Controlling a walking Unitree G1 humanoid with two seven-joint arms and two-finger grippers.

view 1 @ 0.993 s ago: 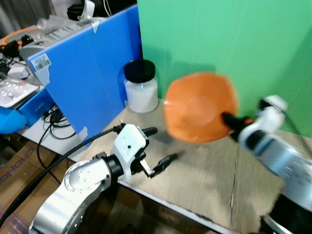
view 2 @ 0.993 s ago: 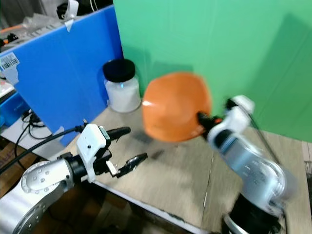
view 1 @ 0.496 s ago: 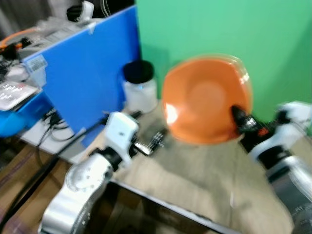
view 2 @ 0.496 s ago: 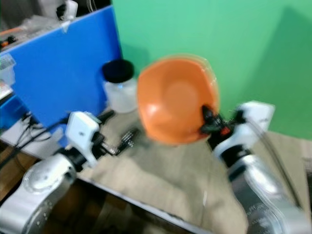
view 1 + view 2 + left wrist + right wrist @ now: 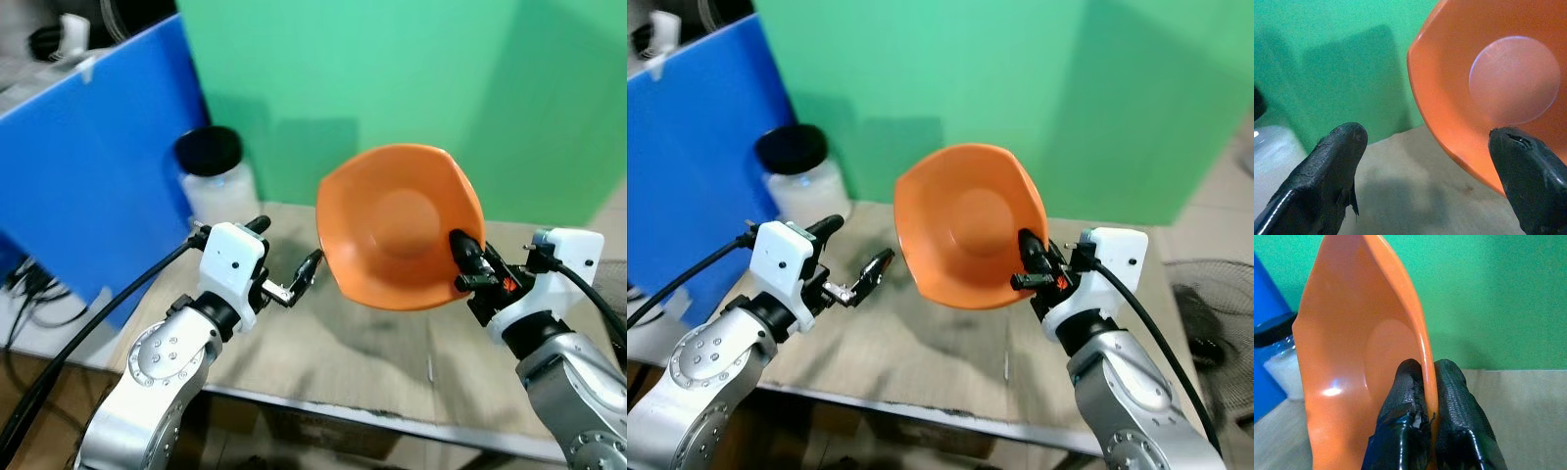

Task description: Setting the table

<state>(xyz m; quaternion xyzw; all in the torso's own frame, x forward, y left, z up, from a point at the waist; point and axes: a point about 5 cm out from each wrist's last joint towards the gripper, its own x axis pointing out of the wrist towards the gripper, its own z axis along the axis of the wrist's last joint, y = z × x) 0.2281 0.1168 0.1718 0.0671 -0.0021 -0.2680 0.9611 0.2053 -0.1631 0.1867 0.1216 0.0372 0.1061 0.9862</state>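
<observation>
An orange bowl (image 5: 397,225) hangs tilted above the brown table (image 5: 323,343), its hollow facing me. My right gripper (image 5: 464,264) is shut on the bowl's right rim, one finger on each side of the edge (image 5: 1427,396). My left gripper (image 5: 286,262) stands open just left of the bowl, well above the table, with nothing between its fingers (image 5: 1327,171). In the left wrist view the orange bowl (image 5: 1498,83) sits beyond the fingertips, apart from them.
A clear jar with a black lid (image 5: 216,176) stands at the table's back left. A blue board (image 5: 88,166) rises to the left and a green wall (image 5: 392,78) runs behind. The table's front edge (image 5: 362,416) is close below both arms.
The camera has swung right, so the scene shifted left. My right gripper has brought the bowl higher and steadier. My left gripper has lifted and come nearer the bowl's left rim.
</observation>
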